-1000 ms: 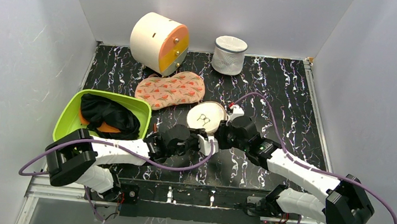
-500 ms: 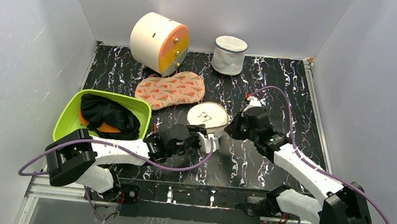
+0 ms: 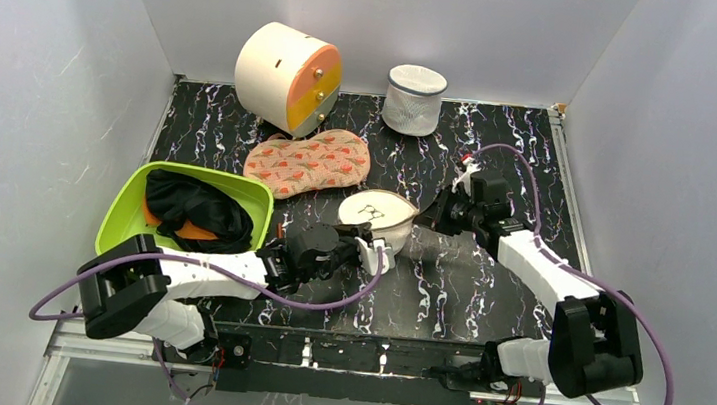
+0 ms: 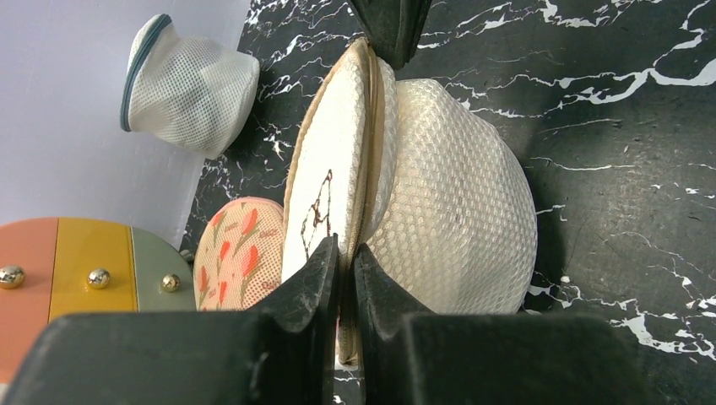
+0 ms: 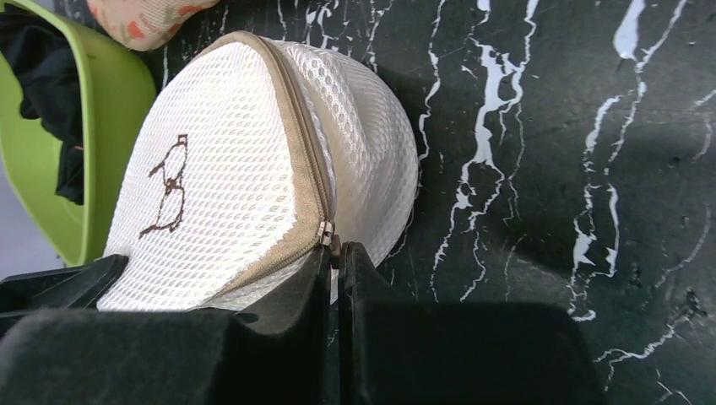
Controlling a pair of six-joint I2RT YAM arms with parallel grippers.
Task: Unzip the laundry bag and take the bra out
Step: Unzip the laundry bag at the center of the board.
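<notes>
The laundry bag (image 3: 376,214) is a cream mesh dome with tan zip trim, held domed side down mid-table with its flat drawn face (image 5: 194,186) turned up and left. My left gripper (image 3: 369,251) is shut on the tan rim (image 4: 370,152) at the bag's near side. My right gripper (image 3: 430,214) sits at the bag's right side, shut on the zip pull (image 5: 328,236). In the left wrist view, the left gripper (image 4: 344,251) pinches the trim and the right gripper's fingertips (image 4: 390,29) show at the far end of the rim. The bra is hidden.
A green basket (image 3: 123,206) holding a black garment (image 3: 195,207) stands left of the bag. An orange patterned cloth (image 3: 306,162) lies behind it. A cream round drawer box (image 3: 282,74) and a white cylindrical mesh bag (image 3: 414,98) stand at the back wall.
My right gripper has travelled from beside the left gripper round the bag's rim to its right side, away from the arms' bases. The left gripper has kept its hold in place.
</notes>
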